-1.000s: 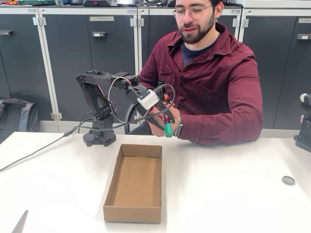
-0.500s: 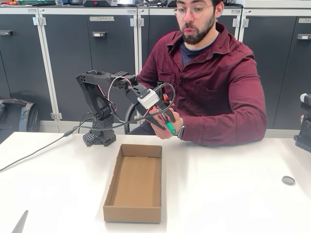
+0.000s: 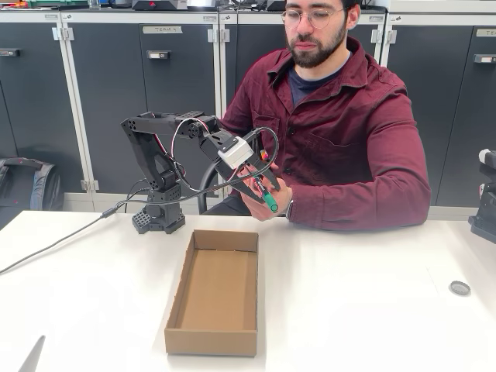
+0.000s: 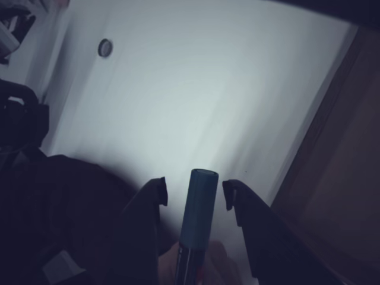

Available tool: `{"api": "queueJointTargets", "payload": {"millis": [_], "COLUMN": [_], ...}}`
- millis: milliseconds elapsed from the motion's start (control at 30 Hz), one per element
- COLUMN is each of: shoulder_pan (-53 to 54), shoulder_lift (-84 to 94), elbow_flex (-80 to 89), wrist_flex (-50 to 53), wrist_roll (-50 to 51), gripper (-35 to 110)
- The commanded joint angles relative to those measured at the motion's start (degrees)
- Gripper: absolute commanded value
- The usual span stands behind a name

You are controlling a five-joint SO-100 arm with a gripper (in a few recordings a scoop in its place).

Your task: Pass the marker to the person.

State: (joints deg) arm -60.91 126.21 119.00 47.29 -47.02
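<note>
In the fixed view my gripper [image 3: 264, 188] is raised above the table's far edge, right at the person's [image 3: 341, 116] hand [image 3: 260, 203]. The teal-green marker [image 3: 268, 201] slants down out of that hand, which is wrapped around it. The wrist view shows the marker [image 4: 198, 214] standing between my two fingers [image 4: 155, 191] with a small gap on each side, so the gripper [image 4: 195, 190] is open. At the bottom of that view, part of the hand [image 4: 217, 261] grips the marker's lower body.
An open cardboard box [image 3: 213, 298] lies on the white table [image 3: 356, 310] in front of the arm's base [image 3: 159, 219]; its edge [image 4: 344, 178] also shows in the wrist view. A small round disc [image 3: 459, 287] lies at the right. A black device [image 3: 484, 213] stands at the right edge.
The marker hung upright a second ago and now slants in the person's hand. The hand has closed further around it and lifted it slightly. My arm has barely moved.
</note>
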Motion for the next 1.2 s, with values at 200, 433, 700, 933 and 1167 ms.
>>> {"api": "queueJointTargets", "payload": {"millis": [200, 433, 700, 933, 1167], "shoulder_pan": [0.26, 0.53, 0.70, 0.88, 0.88], "shoulder_lift": [2.64, 2.46, 2.37, 2.29, 2.29], "elbow_flex": [-3.08, -2.55, -2.11, -2.46, -2.46], "wrist_flex": [-0.18, -0.62, -1.49, -1.41, -1.32], "wrist_roll": [0.26, 0.18, 0.09, 0.00, 0.18], "gripper": [20, 20, 20, 20, 20]}}
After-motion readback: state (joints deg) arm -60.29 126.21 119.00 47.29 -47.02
